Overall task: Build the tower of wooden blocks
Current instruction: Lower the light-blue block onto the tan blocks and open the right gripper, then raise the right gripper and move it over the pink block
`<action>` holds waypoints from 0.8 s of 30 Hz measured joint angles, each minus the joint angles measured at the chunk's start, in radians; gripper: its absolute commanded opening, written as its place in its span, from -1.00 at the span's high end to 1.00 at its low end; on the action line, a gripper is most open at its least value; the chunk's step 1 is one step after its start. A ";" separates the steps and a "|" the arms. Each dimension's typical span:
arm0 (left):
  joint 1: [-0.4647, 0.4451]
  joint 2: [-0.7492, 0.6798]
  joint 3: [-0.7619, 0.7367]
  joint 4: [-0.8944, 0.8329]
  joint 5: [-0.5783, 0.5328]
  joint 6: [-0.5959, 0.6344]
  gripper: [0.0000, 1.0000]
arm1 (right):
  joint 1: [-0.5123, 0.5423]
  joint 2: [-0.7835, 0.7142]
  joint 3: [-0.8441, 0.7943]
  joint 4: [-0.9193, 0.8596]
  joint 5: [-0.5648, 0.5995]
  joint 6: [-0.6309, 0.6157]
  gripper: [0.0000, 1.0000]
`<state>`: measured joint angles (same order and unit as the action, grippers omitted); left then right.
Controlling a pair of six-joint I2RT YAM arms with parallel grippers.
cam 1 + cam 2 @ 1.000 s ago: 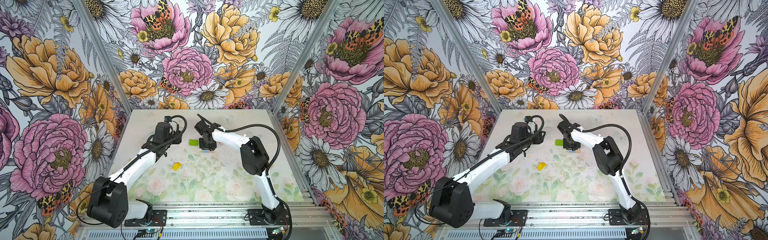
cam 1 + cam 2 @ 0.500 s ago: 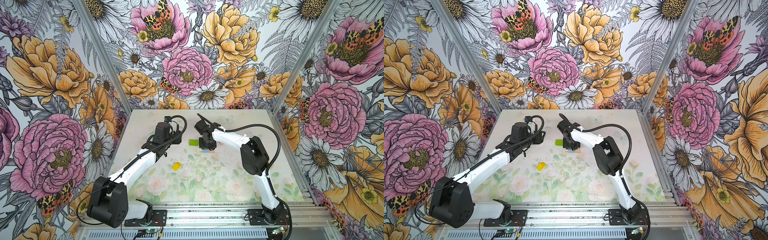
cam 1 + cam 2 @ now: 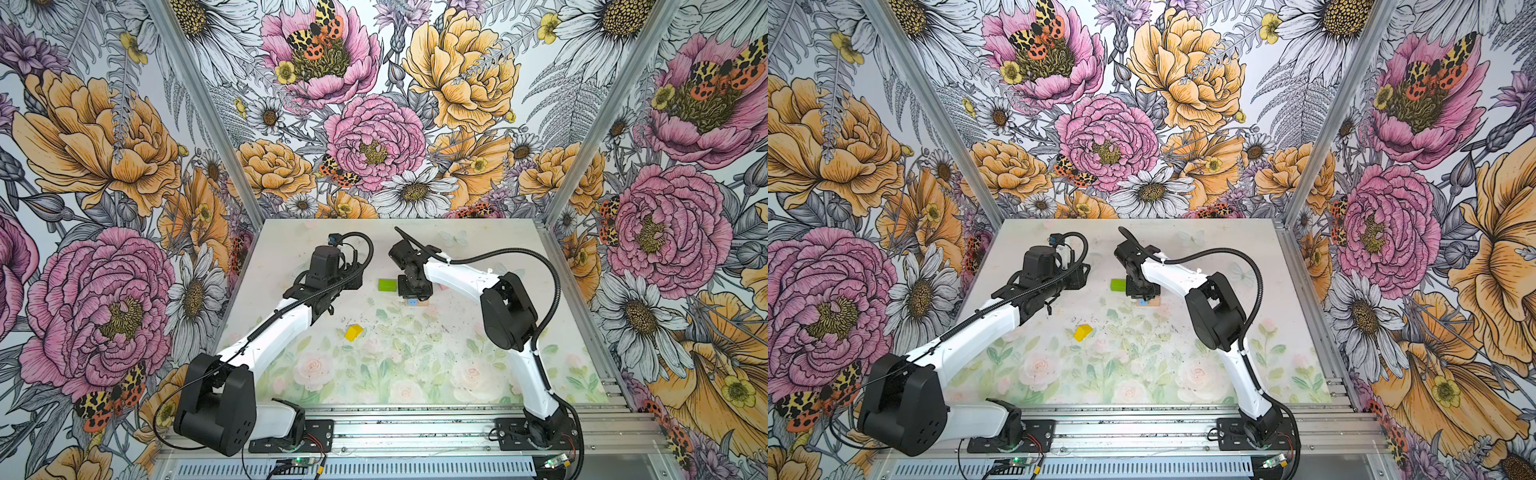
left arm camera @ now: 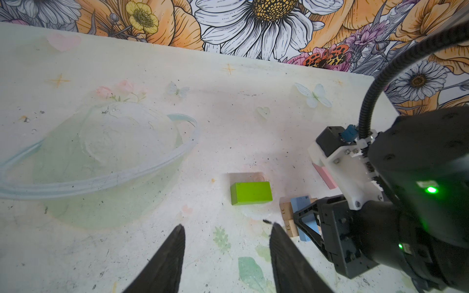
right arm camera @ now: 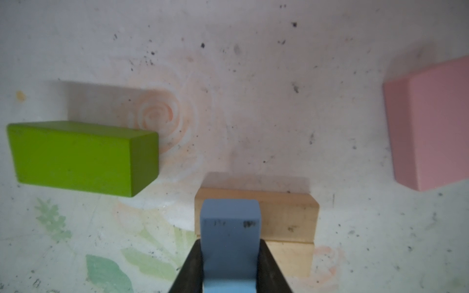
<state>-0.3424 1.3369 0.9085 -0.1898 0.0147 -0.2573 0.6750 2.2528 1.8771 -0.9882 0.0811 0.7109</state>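
Two tan planks lie side by side on the table as the tower's base, also visible in a top view. My right gripper is shut on a light blue brick, holding it over one end of the planks; whether it touches them I cannot tell. A green brick lies just left of the base. The pink brick lies flat on its other side. The yellow roof piece sits nearer the front. My left gripper stands open and empty, short of the green brick.
The right arm's wrist fills the space beside the base in the left wrist view. Flowered walls close the table at the back and both sides. A metal rail with both arm bases runs along the front.
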 measured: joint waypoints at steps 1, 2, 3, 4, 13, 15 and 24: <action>0.000 0.000 0.000 0.000 0.000 0.000 -0.11 | 0.000 0.000 0.000 0.000 0.002 0.001 0.35; 0.000 0.000 0.000 0.000 0.000 0.000 -0.10 | 0.000 0.000 0.000 0.000 0.002 0.002 0.33; 0.000 0.000 0.000 0.000 0.000 0.000 -0.11 | 0.000 0.000 0.000 0.000 0.002 0.004 0.31; 0.000 0.000 0.000 0.000 0.000 0.000 -0.11 | 0.000 0.000 0.000 0.000 0.002 0.004 0.29; 0.000 0.000 0.000 0.000 0.000 0.000 -0.10 | 0.000 0.000 0.000 0.000 0.002 0.006 0.17; 0.000 0.000 0.000 0.000 0.000 0.000 -0.11 | 0.000 0.000 0.000 0.000 0.002 0.007 0.16; 0.000 0.000 0.000 0.000 0.000 0.000 -0.10 | 0.000 -0.013 0.000 -0.024 0.042 0.003 0.07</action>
<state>-0.3424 1.3369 0.9085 -0.1898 0.0147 -0.2573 0.6746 2.2395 1.8774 -1.0126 0.1234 0.7143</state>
